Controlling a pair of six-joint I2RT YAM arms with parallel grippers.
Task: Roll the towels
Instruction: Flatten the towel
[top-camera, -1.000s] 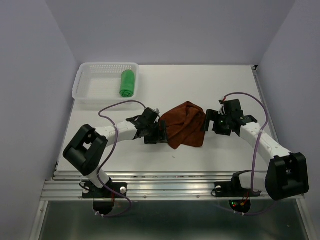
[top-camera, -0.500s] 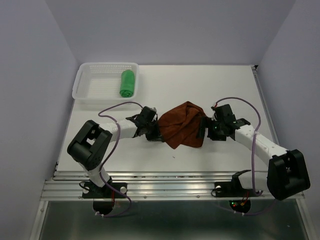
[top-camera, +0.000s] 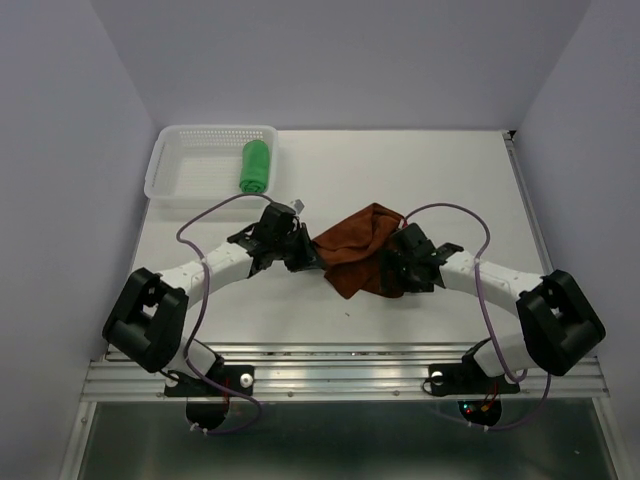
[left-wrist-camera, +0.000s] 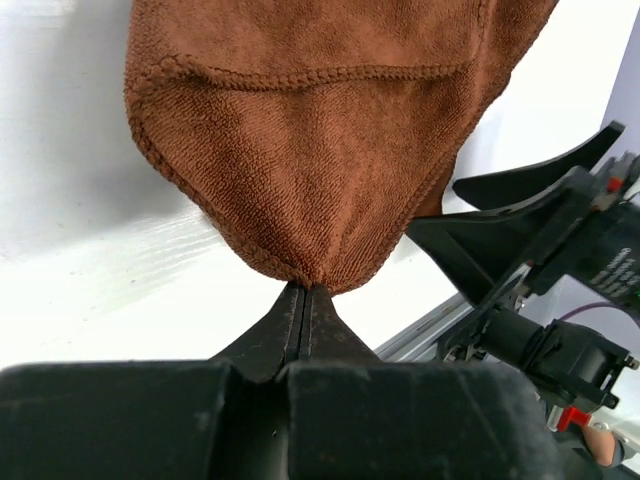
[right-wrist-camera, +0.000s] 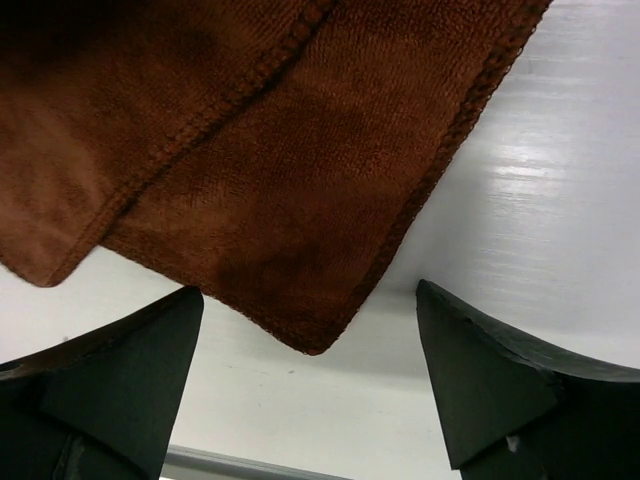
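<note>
Rust towel (top-camera: 362, 250) lies rumpled at mid-worktop (top-camera: 450, 180), between the two grippers; terry pile, stitched hem along each edge, layers folded over one another.

Left gripper (left-wrist-camera: 305, 290) is clenched on the towel's left corner; the cloth is drawn to a point where the jaws meet, with the hem fanning away from them.

Right gripper (right-wrist-camera: 305, 300) is released, jaws spread wide; a hemmed corner of the towel lies flat on the worktop between the two fingers and touches neither.

Green towel (top-camera: 255, 166) is rolled into a short cylinder and sits at the right end of the white perforated basket (top-camera: 180, 180), at the far left corner of the worktop.

Room to move: a broad stretch of smooth white worktop lies between the rust towel and the far wall, and more to the right; the metal rail at the near edge is close behind both grippers.
</note>
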